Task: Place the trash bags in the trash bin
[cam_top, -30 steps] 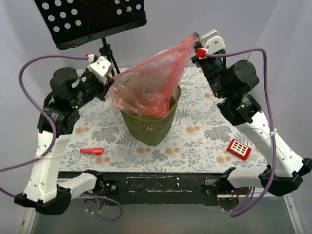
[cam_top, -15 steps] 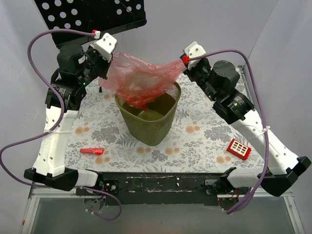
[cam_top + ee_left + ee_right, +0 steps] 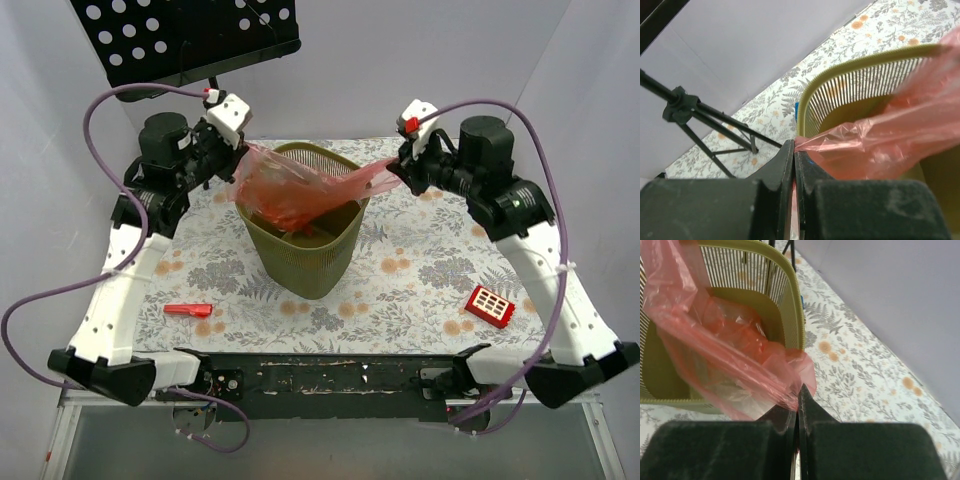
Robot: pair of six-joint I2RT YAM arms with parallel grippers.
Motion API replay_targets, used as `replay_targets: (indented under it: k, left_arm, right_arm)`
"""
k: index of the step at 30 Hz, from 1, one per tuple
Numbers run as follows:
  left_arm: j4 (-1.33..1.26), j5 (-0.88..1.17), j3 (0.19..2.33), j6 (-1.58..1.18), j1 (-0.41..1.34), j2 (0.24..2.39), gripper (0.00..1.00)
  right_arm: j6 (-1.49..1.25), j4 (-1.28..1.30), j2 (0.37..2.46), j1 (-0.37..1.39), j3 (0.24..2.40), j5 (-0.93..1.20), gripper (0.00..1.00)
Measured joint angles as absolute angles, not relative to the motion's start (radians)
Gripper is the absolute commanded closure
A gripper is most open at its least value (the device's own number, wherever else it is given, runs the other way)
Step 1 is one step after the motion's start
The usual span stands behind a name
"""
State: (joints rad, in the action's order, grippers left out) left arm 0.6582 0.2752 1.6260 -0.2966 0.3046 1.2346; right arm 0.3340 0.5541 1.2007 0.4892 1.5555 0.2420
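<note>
Counter [image 3: 420,270]: flat surface under a floral-print cover, carrying every loose item listed here; both arm bases sit at its near edge. Music stand [image 3: 190,35]: black perforated tray at the far left, above the counter's back edge; its tripod legs [image 3: 715,125] show in the left wrist view, standing on the floral print behind the bin. Trash bin [image 3: 300,265]: olive-green, slatted walls, rounded-square rim, upright near the middle of the counter, mouth open upward. Trash bag [image 3: 295,195]: thin translucent red-pink film, drawn across the bin's mouth from the left rim to past the right rim; its crumpled middle sags down inside the bin, while the right-hand end trails out over the rim and hangs above the counter. Left claw [image 3: 240,165]: at the bin's far left rim, fingers pressed together on a corner of the film; the left wrist view shows the film [image 3: 890,140] running from the closed tips [image 3: 794,150] over the rim [image 3: 840,75]. Right claw [image 3: 398,172]: just outside the bin's right rim, likewise pinching the film's other end; the right wrist view shows the tips [image 3: 798,395] closed on a gathered fold [image 3: 725,355] beside the rim [image 3: 790,285]. Red block [image 3: 490,306]: small, with white grid squares, near right of the counter, well apart from the bin. Red stick [image 3: 187,310]: small, pen-like, lying flat at the near left.
</note>
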Motion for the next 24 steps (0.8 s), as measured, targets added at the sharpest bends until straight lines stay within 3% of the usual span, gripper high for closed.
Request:
replay_targets:
  k: [8, 24]
  left_arm:
    - [0.572, 0.214, 1.684, -0.308, 0.299, 1.483, 1.0]
    - [0.588, 0.076, 1.77, -0.388, 0.232, 1.656, 0.98]
  right_arm:
    - [0.251, 0.685, 1.557, 0.352, 1.841, 0.517, 0.99]
    - [0.09, 0.69, 1.769, 0.276, 1.858, 0.655, 0.99]
